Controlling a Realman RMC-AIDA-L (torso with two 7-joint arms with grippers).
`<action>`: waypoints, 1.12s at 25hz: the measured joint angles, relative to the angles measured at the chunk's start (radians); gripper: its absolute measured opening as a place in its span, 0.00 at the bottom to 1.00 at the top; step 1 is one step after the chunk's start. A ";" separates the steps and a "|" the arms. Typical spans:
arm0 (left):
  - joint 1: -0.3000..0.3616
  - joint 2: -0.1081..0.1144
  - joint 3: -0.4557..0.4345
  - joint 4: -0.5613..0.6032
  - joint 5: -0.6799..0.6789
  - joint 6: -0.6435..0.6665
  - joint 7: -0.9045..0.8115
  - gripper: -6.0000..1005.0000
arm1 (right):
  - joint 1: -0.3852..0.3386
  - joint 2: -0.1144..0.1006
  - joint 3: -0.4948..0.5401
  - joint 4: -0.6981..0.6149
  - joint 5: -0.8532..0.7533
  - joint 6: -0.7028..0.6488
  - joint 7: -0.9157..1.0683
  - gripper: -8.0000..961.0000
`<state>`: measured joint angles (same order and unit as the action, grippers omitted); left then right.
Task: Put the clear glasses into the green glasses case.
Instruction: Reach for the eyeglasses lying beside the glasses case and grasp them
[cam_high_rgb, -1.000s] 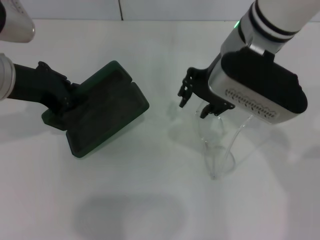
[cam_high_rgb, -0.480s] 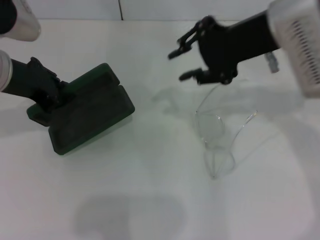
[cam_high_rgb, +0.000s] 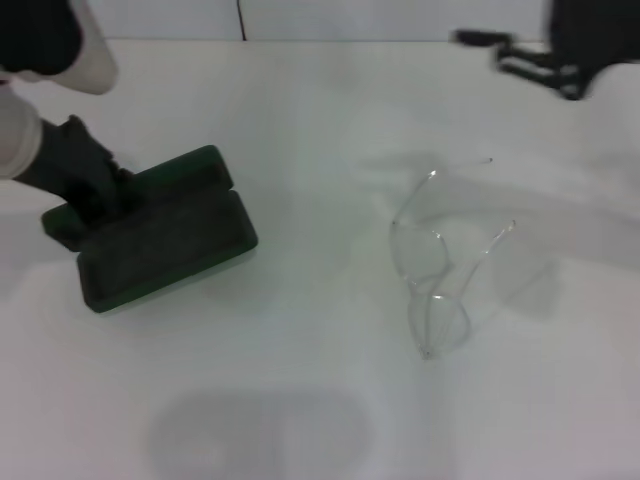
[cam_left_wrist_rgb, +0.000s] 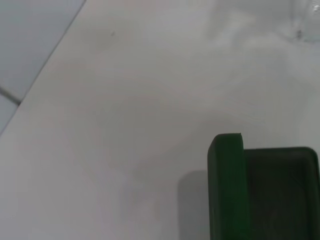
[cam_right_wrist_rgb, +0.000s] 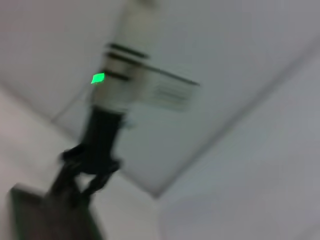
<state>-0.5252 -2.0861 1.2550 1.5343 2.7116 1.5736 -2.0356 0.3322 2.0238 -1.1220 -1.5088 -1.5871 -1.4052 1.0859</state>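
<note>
The green glasses case (cam_high_rgb: 160, 238) is held at its far left end by the left end effector (cam_high_rgb: 88, 190). The clear glasses (cam_high_rgb: 440, 258) are seen lying right of the case, well apart. The right end effector (cam_high_rgb: 520, 55) is seen far behind them; open or shut cannot be told.

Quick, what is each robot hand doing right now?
Left gripper: shut on the green glasses case.
Right gripper: up at the far right, holding nothing; open or shut cannot be told. The clear glasses lie free.

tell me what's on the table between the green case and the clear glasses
Nothing: in the head view only bare white table separates the green glasses case from the clear glasses.
</note>
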 joint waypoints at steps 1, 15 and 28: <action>-0.009 0.000 0.018 0.000 0.001 0.000 0.000 0.20 | -0.032 0.000 0.016 -0.002 0.039 0.000 0.017 0.33; -0.027 -0.005 0.127 -0.001 0.014 -0.012 -0.010 0.20 | -0.221 -0.011 0.275 0.515 0.271 -0.361 0.206 0.33; -0.052 -0.003 0.139 -0.018 0.014 -0.035 -0.007 0.20 | -0.082 -0.009 0.329 0.995 0.070 -0.322 0.114 0.33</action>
<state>-0.5773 -2.0891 1.3943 1.5165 2.7260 1.5385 -2.0421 0.2499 2.0147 -0.7931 -0.5140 -1.5172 -1.7269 1.2001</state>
